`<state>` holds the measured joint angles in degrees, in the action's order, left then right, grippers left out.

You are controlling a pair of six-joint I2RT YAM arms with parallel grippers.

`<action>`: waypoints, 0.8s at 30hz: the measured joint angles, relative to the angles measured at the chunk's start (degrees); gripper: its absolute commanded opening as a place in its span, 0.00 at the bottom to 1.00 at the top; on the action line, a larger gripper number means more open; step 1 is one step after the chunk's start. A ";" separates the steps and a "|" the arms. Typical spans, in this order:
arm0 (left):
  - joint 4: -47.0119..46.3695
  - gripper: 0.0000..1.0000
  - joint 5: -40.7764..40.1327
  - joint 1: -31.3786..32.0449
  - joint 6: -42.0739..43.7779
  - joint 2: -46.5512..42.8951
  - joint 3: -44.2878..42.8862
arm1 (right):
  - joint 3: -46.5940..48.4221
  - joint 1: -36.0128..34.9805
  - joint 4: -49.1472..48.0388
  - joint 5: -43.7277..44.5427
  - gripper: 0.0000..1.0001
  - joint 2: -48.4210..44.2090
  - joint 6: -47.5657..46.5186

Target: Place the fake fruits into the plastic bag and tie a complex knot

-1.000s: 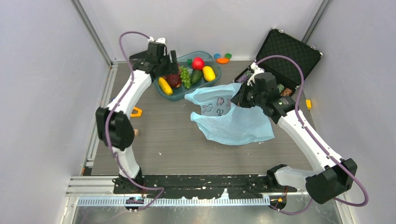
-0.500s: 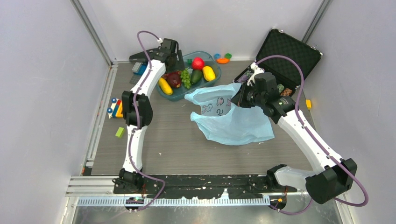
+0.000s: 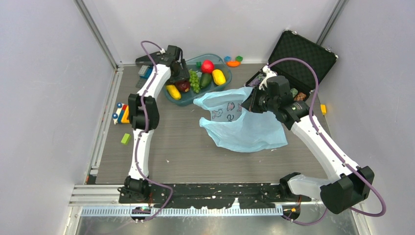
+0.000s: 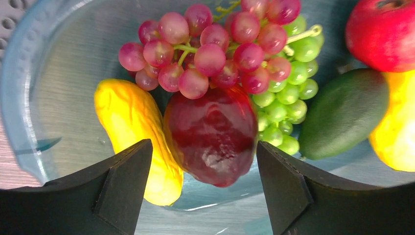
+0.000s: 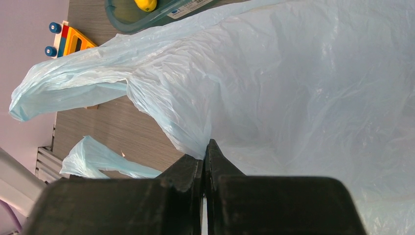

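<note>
I am hovering my left claw, jaws wide, over the red fruit (lying in the tub), my right claw pinching the bag.

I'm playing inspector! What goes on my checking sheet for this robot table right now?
Surface: grey wood-look table, a few white specks.
Job's things: fake fruits all sit in the blue tub; plastic bag lies beside it, mouth lifted; no knot seen.
Clutter: toy blocks behind the tub; coloured toy and green block at the left edge; open black case at the back right.
Grippers: left gripper open, either side of the dark red fruit; right gripper shut on the bag's edge.
Cables: a purple cable loops along each arm.
Surroundings: plain grey walls; metal rails along the table edges.
</note>
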<state>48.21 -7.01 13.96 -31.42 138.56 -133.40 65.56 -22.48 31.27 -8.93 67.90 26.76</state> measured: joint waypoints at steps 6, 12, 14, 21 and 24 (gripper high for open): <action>0.52 0.79 1.53 0.02 -0.96 2.12 -0.63 | 0.00 0.00 0.00 -0.09 0.05 0.00 0.02; 0.55 0.66 2.16 -0.15 -1.07 2.32 -0.63 | 0.00 0.00 0.00 -0.17 0.05 0.04 0.02; 0.52 0.61 2.29 -0.22 -0.96 2.32 -0.63 | 0.00 0.00 -0.02 -0.17 0.05 0.15 0.02; -1.16 0.49 3.50 -0.50 -0.90 2.14 0.81 | 0.00 0.00 -0.02 -0.20 0.05 0.66 0.02; -2.95 0.47 4.04 -0.61 -0.87 0.79 3.23 | 0.00 0.00 -0.04 -0.20 0.05 0.66 0.02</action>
<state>45.25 -2.96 13.34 -32.29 139.35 -130.17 65.56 -22.48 31.22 -9.13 68.55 26.79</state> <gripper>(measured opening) 0.681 0.068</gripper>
